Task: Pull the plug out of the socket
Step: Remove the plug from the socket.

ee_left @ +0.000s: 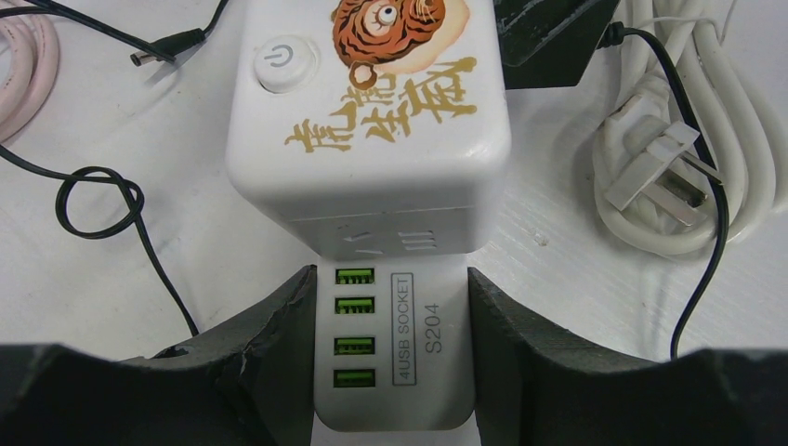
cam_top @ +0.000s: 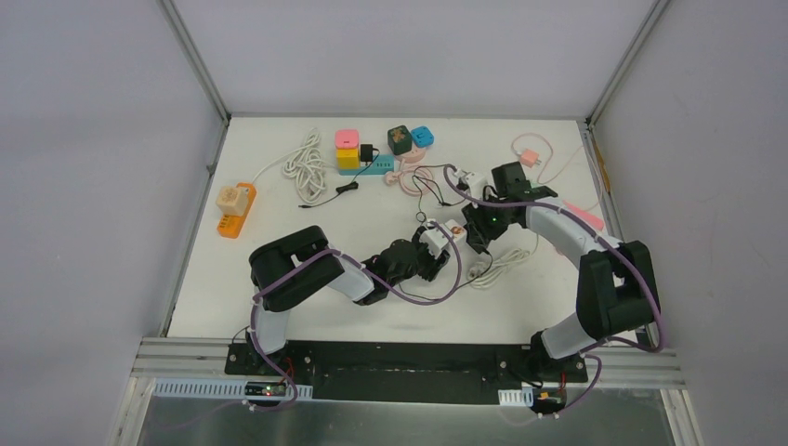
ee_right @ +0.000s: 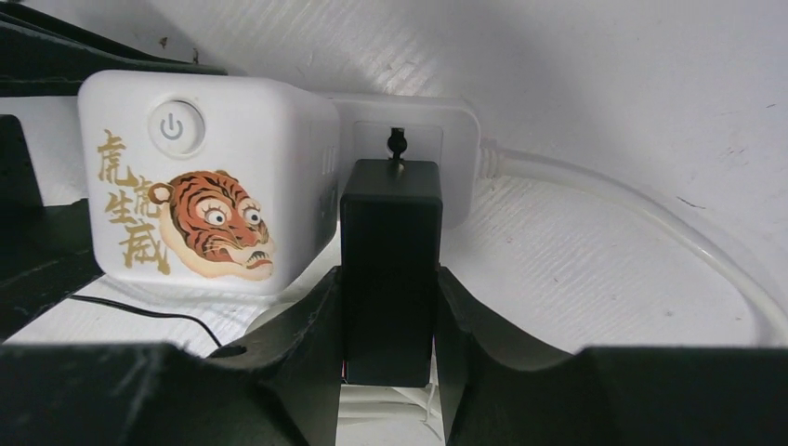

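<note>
While both arms meet near the middle of the white surface [cam_top: 218, 279], the pull looks set up but not yet made.

Socket [ee_left: 372, 121]: white bar with a cube on top that has a tiger print and a power button. It lies flat just right of centre, with a USB strip at one end.

Left claw [ee_left: 390, 321]: partly closed on that strip, one finger against each side, bracing it.

Plug [ee_right: 390, 251]: black block, butted against the socket's plate at the end away from the strip. No prongs show, so I judge it fully in.

Right claw [ee_right: 388, 293]: nearly shut, pinching the plug's flanks.

White cord [ee_left: 734, 102]: coiled loose beside the socket.

Step in hand: both grips made, extraction pending. The next move calls for a straight draw by the right claw along the prong line, away from the socket, while the left holds firm. A twist could drag the socket along or let the fingers slip off the plug.
</note>
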`<state>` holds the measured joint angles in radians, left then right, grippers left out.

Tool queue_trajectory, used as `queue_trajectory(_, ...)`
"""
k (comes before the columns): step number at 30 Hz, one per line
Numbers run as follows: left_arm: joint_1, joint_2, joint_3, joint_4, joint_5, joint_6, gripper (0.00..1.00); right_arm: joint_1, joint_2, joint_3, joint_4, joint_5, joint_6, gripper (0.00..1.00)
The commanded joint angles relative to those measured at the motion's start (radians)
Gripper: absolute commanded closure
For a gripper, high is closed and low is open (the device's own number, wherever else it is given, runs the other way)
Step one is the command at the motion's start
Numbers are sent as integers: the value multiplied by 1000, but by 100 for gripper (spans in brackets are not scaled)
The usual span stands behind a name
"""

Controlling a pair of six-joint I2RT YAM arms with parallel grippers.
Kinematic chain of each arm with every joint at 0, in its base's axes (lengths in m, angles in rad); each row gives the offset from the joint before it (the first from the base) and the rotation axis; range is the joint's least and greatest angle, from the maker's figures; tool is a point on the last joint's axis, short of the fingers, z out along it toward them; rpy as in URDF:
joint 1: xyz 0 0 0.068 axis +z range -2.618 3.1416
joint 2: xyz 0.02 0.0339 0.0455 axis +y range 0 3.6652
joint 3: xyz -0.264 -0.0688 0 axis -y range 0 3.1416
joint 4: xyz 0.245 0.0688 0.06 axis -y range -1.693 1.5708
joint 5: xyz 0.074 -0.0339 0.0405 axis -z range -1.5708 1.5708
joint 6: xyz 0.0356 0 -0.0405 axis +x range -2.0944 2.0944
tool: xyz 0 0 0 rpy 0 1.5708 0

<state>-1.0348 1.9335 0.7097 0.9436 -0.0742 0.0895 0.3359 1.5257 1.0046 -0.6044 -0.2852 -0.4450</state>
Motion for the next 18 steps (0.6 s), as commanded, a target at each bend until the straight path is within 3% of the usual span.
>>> queue_trajectory(1,-7,26,-1,-32,-1,12,100,-49,2,25,-55,-193,61,100)
queue_trajectory(4,-7,25,-3,-30,-3,12,100,-58,0,27,-57,-212,64,100)
queue_trajectory(8,-8,25,-5,-26,-3,12,100,-35,-28,-5,-16,-49,27,100)
queue_trajectory(18,-8,30,3,-35,-7,13,100,85,-22,-16,13,127,-36,100)
